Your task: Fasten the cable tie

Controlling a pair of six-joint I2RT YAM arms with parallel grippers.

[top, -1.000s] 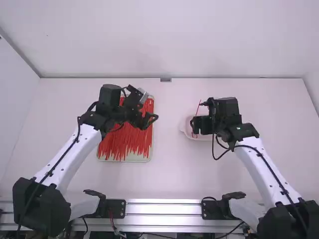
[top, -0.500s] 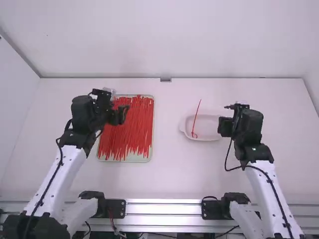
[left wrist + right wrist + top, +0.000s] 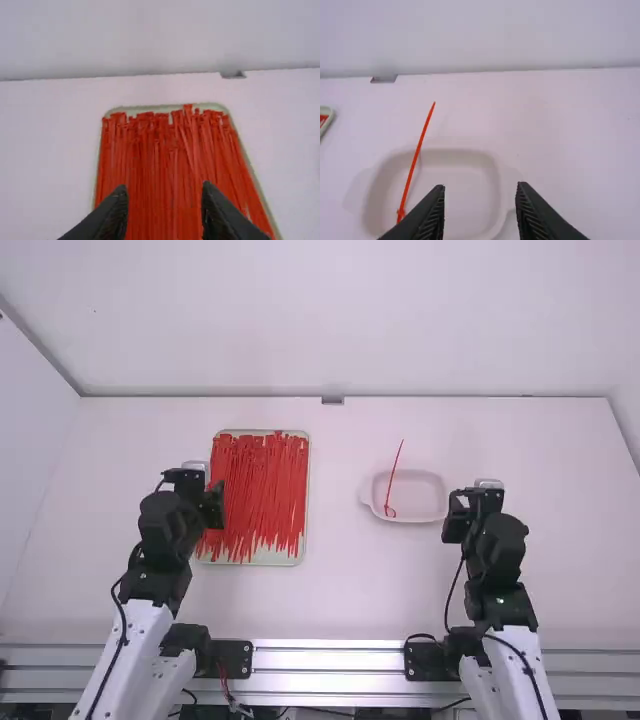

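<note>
Thin red cable tie point(image 3: 394, 475) lies in a white dish point(image 3: 420, 498), tail over its rim; both jaws partly open, empty.

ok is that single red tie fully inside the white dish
Partly in. One end of the tie sits in the dish; the rest sticks out past its far rim.

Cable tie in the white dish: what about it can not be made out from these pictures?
- High view: whether the cable tie is closed into a loop; too small.
- Right wrist view: the tie's head end in the dish; blurred, close beside the right hand.
</note>
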